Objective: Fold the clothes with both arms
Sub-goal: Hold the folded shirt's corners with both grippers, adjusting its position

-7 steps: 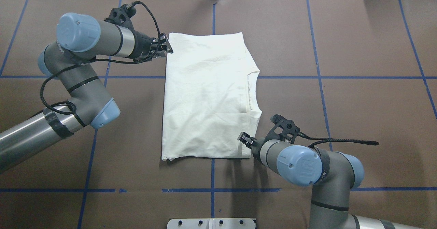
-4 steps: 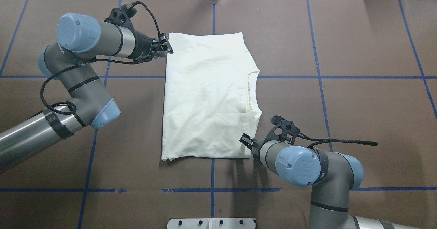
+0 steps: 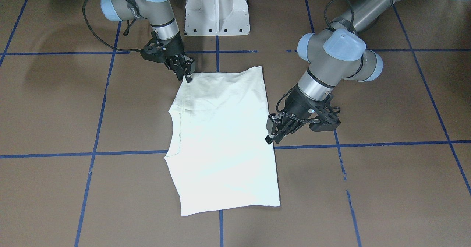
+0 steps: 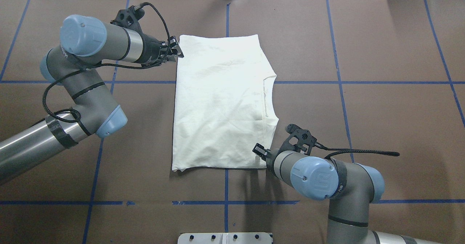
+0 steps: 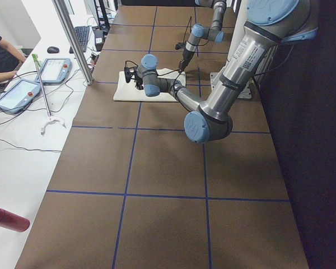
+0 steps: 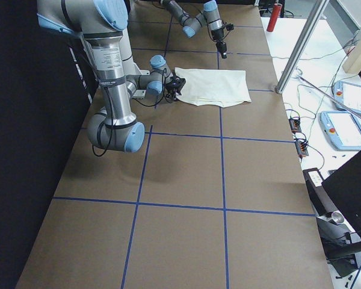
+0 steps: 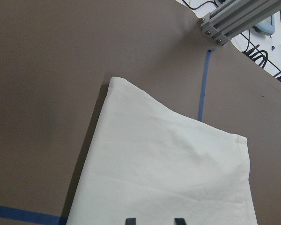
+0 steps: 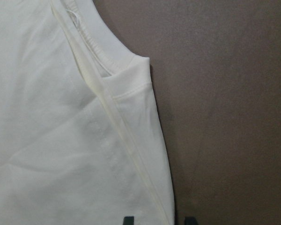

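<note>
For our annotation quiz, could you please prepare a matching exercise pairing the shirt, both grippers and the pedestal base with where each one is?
Things:
1. shirt
2. left gripper
3. right gripper
4. pedestal base

Places:
A. at the shirt's near corner, neckline side
B. lying flat mid-table
C. at the table's robot-side edge
D. at the shirt's far corner, away from the neckline

Pairs: 1-B, 2-D, 3-A, 4-C

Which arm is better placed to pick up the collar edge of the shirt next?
Likely right. The right gripper hovers open at the shirt corner nearest the collar; the left gripper sits at the opposite, hem-side corner.
</note>
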Robot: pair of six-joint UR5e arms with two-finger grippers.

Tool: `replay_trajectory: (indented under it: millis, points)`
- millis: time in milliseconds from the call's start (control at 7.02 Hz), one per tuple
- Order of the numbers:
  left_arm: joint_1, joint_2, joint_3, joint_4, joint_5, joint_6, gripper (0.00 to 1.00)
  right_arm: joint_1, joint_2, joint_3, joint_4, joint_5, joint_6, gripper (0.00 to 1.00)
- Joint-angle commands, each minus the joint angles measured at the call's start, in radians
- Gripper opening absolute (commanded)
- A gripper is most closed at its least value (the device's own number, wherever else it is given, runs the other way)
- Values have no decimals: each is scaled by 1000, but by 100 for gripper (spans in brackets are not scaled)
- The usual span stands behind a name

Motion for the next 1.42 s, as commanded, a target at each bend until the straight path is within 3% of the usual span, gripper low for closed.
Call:
replay_trajectory:
  millis: [0,570,712,997,1282]
  points:
    - [0,7,-1,-4,0,0,38,1,1,-1,0,-1,0,47]
    - [0,7,1,-6,0,0,38,7,0,-16,-2,1,-5,47]
    - [0,7,1,-6,0,0,38,7,1,-16,-2,1,-5,42]
    - [0,7,2,-6,0,0,38,7,1,-16,0,4,-6,0]
    - [0,7,1,-6,0,0,38,7,3,-15,0,6,-7,0]
